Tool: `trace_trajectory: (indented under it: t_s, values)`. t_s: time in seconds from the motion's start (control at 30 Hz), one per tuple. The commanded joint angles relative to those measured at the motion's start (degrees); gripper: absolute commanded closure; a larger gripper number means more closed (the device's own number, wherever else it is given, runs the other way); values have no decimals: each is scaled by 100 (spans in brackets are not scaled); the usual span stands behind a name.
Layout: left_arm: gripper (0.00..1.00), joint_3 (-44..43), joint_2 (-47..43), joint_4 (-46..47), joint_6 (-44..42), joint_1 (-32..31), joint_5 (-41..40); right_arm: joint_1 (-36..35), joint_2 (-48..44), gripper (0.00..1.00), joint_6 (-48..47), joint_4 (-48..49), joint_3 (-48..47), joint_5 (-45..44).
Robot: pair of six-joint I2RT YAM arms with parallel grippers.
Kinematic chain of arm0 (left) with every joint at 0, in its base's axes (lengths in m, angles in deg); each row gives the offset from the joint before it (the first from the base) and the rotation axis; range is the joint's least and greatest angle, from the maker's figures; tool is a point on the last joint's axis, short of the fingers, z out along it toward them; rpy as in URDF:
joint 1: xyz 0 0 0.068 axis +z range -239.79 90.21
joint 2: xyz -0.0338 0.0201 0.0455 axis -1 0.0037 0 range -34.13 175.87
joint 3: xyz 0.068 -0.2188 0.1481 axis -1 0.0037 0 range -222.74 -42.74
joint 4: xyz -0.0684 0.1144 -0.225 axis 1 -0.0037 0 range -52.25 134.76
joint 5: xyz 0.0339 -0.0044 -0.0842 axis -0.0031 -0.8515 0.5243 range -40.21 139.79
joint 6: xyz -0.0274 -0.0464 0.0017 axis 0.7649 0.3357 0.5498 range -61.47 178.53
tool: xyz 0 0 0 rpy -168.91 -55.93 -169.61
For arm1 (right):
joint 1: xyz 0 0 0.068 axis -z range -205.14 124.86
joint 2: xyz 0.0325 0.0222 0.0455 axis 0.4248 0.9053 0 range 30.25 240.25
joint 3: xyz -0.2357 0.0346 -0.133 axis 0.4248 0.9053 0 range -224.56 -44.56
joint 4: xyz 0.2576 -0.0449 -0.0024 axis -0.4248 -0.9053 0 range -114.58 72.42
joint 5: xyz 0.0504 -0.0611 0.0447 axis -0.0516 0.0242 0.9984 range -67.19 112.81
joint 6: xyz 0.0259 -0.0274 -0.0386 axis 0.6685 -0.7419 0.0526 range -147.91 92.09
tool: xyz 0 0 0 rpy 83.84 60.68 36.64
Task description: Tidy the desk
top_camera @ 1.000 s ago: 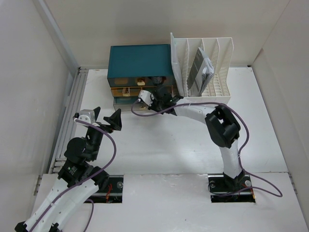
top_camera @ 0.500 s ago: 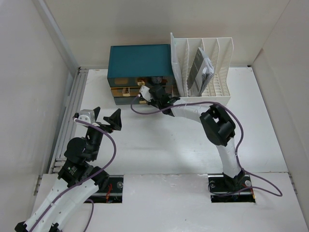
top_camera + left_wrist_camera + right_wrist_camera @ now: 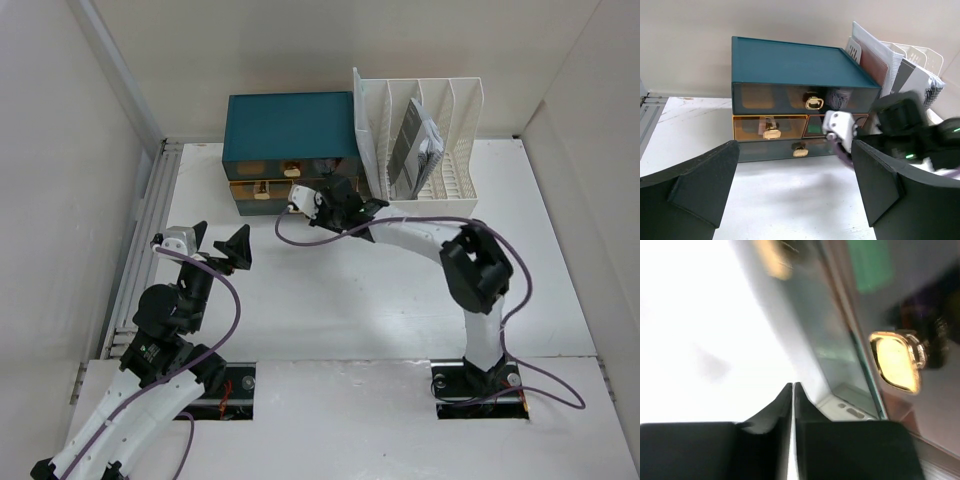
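Right hand (image 3: 792, 388) closed at teal drawers (image 3: 288, 125)

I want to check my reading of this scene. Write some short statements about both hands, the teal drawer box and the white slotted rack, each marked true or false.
The left hand is open and holds nothing. True.
The right hand is spread wide. False: it is shut.
In the top view, the teal plastic drawer box stands left of the white slotted file rack. True.
That rack is empty. False: grey printed papers stand in it.
The drawer handles are gold. True.
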Motion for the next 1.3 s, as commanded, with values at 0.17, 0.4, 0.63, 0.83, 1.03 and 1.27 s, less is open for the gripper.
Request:
trace_trajectory:
  t_s: [0.17,0.4,0.63,0.83,1.03,1.27]
  values:
    - [0,-84,-27,162,-63,15,-43,-158,-1282,44,-1727,-4206,-1637,4932]
    - [0,-31,-27,214,-63,15,-43,-158,-2300,27,-94,-2876,-1491,2537]
    - [0,30,95,408,-1,15,10,367,-3513,0,1093,-1647,-991,778]
    - [0,-31,534,872,341,68,272,887,-4814,0,1638,34,416,-1445]
    - [0,-864,2054,1084,403,182,783,1564,-5587,0,2867,449,1505,-1826]
    - [0,-1455,3663,1322,113,182,845,2293,-6395,0,2651,941,2737,-1124]
